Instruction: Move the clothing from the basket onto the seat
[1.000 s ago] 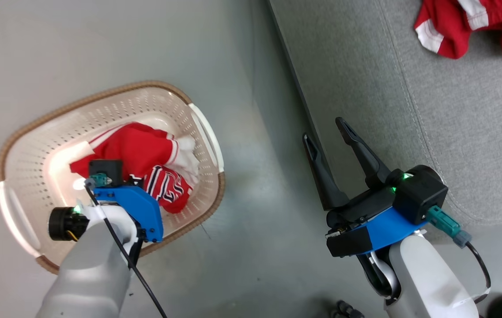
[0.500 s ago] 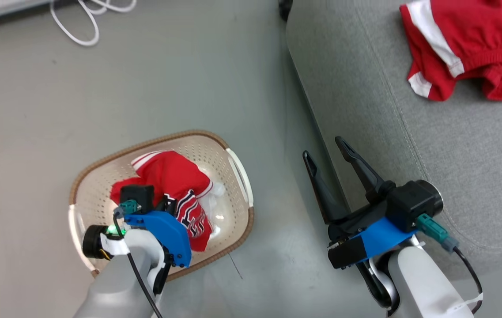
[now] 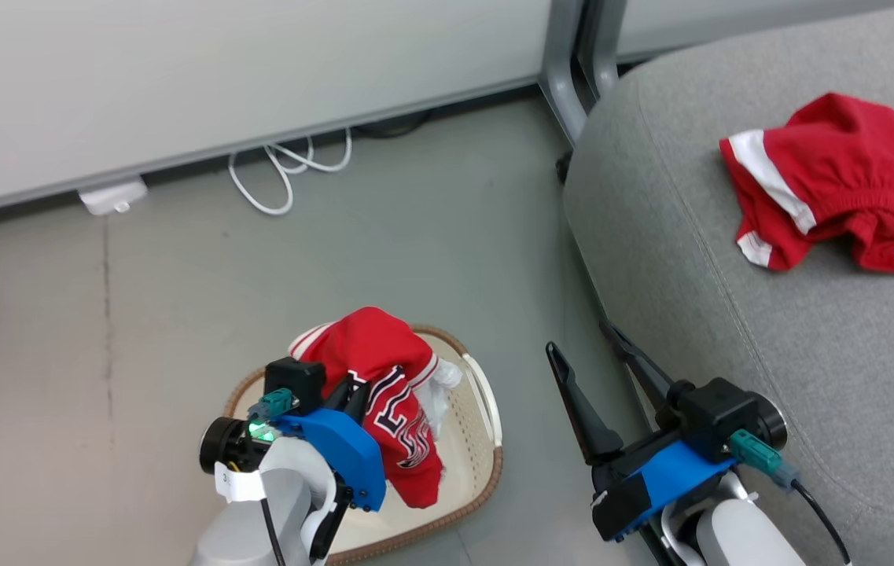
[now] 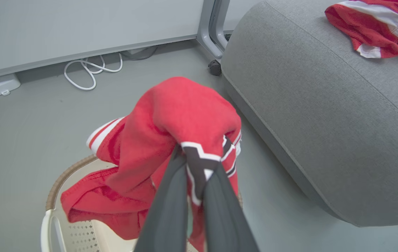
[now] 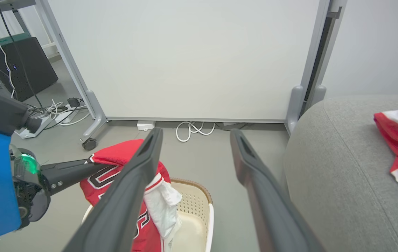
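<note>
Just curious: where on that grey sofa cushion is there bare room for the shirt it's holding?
The seat is bare from its left edge to the shorts, which crowd the far right. The open right gripper hovers by that edge.

Grey floor [image 3: 140, 267]; white partition panel [image 3: 218, 71] on castered metal frame [image 3: 561, 71]; white cable [image 3: 283, 171] coiled at base.

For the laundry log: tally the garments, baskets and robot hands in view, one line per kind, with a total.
2 red garments: jersey, shorts
1 basket
2 hands: left hand, right hand
Total: 5
</note>
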`<state>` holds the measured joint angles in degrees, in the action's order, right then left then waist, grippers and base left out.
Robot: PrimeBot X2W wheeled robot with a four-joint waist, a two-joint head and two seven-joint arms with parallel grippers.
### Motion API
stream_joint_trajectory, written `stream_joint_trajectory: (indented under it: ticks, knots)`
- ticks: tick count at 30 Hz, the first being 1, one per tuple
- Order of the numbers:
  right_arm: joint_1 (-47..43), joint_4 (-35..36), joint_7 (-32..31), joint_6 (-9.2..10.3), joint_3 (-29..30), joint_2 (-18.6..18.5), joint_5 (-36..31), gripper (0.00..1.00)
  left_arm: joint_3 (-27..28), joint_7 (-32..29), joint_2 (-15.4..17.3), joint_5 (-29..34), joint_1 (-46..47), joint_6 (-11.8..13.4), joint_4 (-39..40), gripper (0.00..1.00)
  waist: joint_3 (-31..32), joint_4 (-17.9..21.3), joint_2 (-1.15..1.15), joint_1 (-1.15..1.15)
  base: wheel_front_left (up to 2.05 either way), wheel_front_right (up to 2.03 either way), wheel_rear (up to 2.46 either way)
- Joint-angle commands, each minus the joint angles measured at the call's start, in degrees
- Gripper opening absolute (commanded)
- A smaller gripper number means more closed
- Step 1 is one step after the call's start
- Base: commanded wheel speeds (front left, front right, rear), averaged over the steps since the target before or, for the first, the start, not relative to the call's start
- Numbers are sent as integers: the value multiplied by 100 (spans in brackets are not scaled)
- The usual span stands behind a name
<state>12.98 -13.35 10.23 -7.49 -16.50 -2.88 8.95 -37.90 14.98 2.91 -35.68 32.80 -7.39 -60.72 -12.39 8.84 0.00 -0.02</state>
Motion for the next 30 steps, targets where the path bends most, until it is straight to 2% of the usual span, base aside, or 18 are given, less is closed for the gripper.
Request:
stream_joint_trajectory:
  ticks: [1, 13, 20, 30]
  knots:
    - [-99, -7, -26, -1, -7, -1, 26, 100, -56, 28, 1, -23, -70, -11, 85, 0, 318, -200, 0, 2, 0, 0, 0]
    - [-649, -20, -186, -1, 101, -2, 117, 100, -746, 5, 1, -311, 27, -13, 694, 0, 1199, -538, 0, 2, 0, 0, 0]
    - [-854, 36, -226, -1, 148, -2, 121, 100, -1177, -93, 0, -352, 447, -13, 996, 0, 1331, -712, 0, 2, 0, 0, 0]
    - [-944, 81, -269, -1, 101, -2, 177, 100, -1506, -154, 0, -561, 855, 84, 1434, 0, 1418, -840, 0, 2, 0, 0, 0]
